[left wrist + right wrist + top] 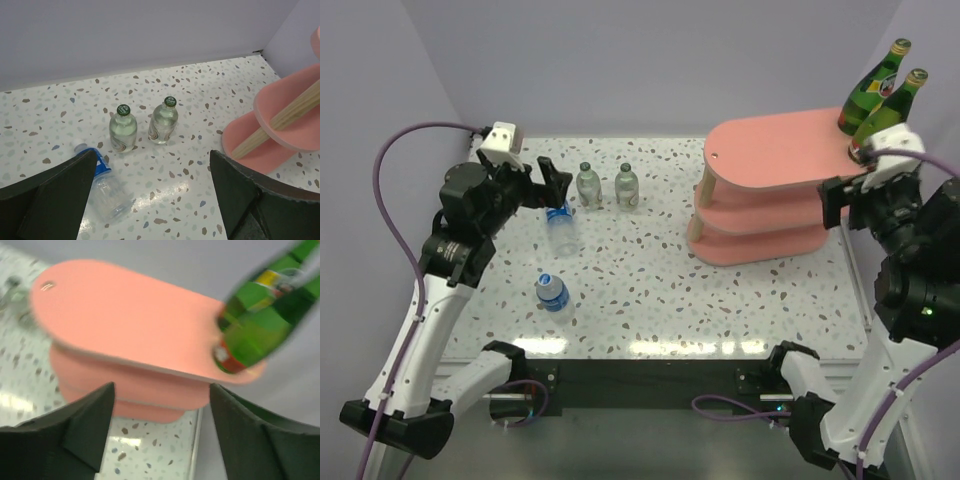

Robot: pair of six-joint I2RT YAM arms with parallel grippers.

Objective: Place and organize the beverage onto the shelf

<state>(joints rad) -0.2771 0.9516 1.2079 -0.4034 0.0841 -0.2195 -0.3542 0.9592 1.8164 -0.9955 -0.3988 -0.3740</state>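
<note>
My left gripper (152,159) was wide open and empty, hanging well above the table (720,300). Below its fingers lay one blue-labelled bottle (106,189) on its side, its white cap towards the back wall and part of it hidden behind one finger. Just beyond it the two green-capped clear bottles (123,131) (163,122) stood upright side by side, close but not touching. The second blue-labelled bottle (552,292) stood upright nearer the arm bases, apart from the others.

My right gripper (161,390) also had its jaws apart, with nothing between them; it sat at the right end of the pink shelf (770,150), level with the top tier. The two dark green bottles (872,92) (895,108) stood together at that end of the top board, blurred in the wrist view. The lower tiers carried no bottle that I could see.
</note>
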